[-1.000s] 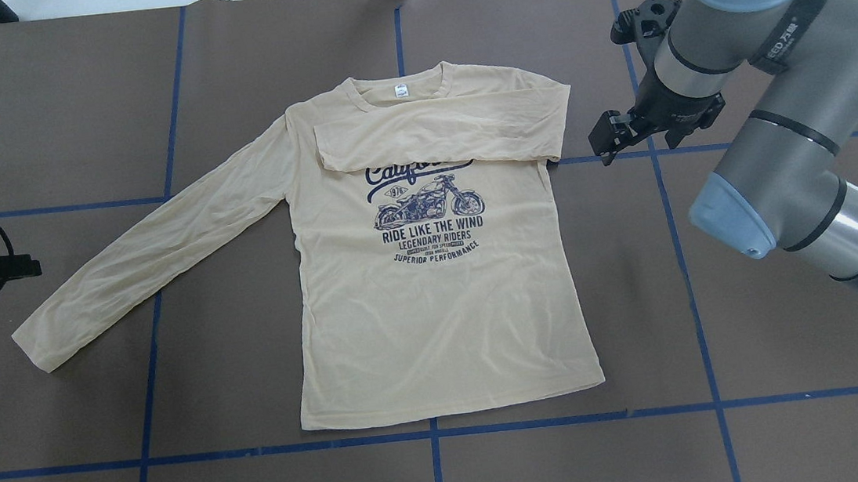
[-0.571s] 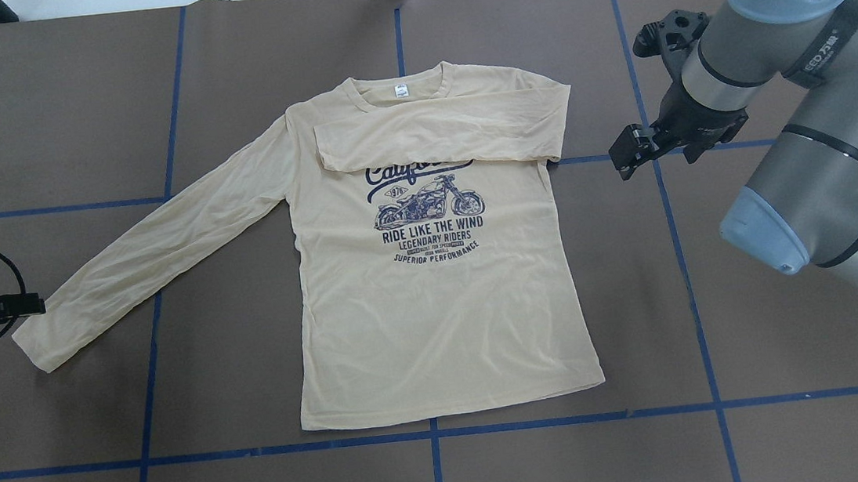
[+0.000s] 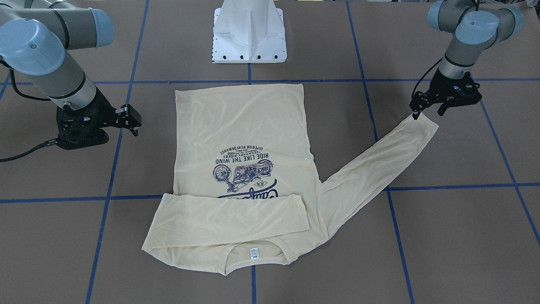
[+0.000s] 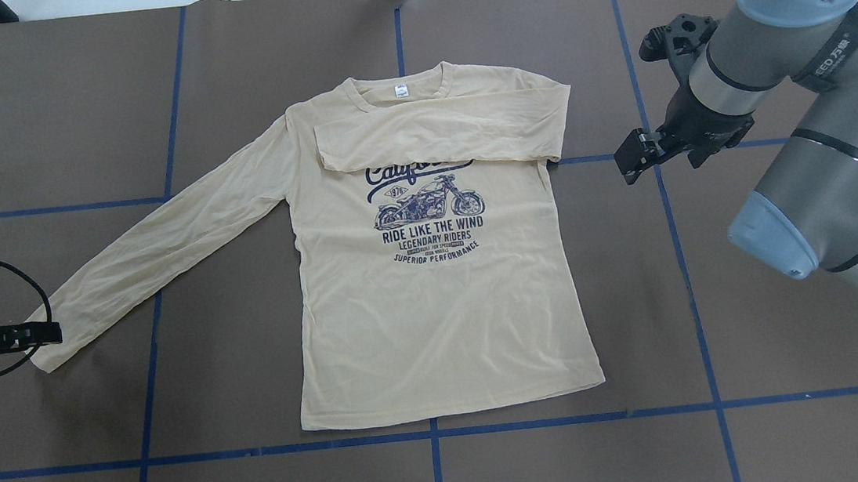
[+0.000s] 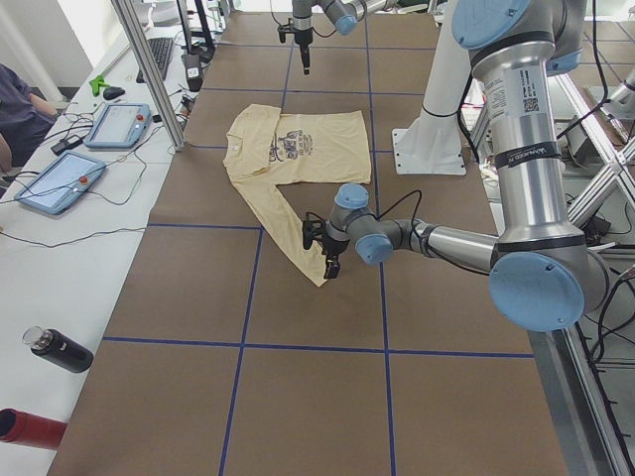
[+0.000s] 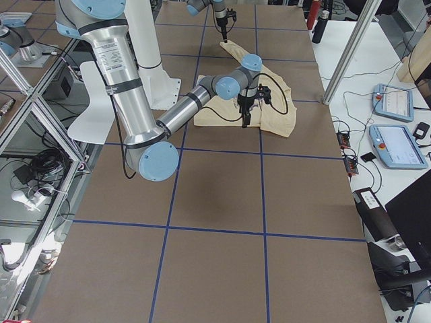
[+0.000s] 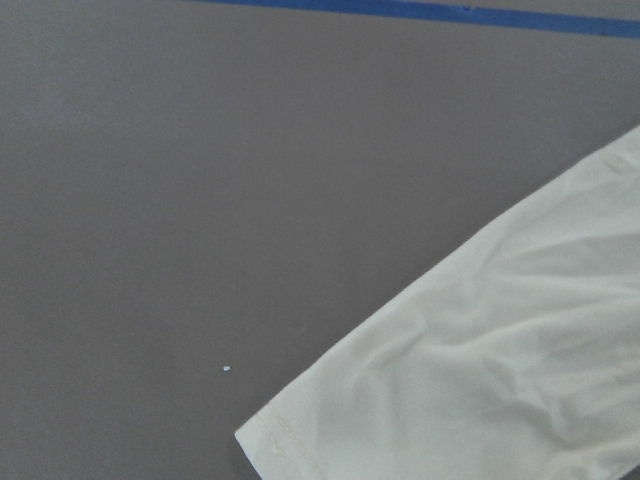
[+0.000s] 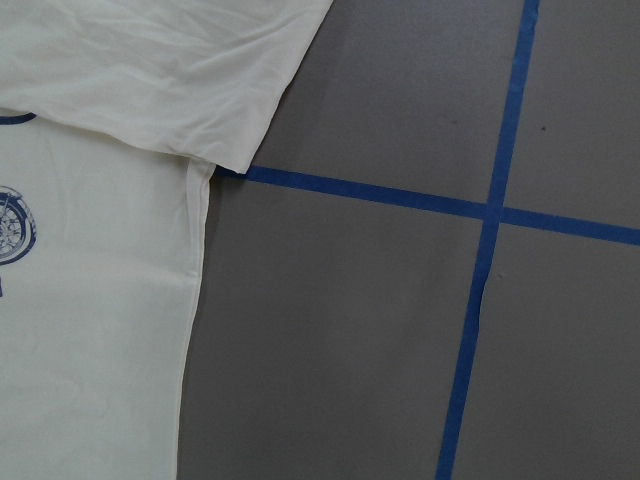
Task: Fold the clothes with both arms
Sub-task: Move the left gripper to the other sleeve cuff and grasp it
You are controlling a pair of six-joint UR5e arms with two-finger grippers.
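Two arms flank one cream-yellow long-sleeved T-shirt (image 4: 436,319), which lies flat and print-up in the middle of the brown table (image 4: 720,323). Its hem points toward the white pedestal base (image 3: 249,33) and its neck label (image 4: 401,91) lies at the far side. The sleeve on the robot's right (image 4: 442,133) is folded across the chest and covers the top of the navy "California" lettering. The other sleeve (image 4: 161,243) stretches out toward the robot's left. The left gripper (image 3: 427,112) hangs at its cuff (image 7: 290,440) with jaws spread and one fingertip at the cuff's edge; whether it touches the fabric cannot be told. The right gripper (image 4: 626,163) hovers over bare table just beside the folded shoulder. Its jaws look parted and hold nothing.
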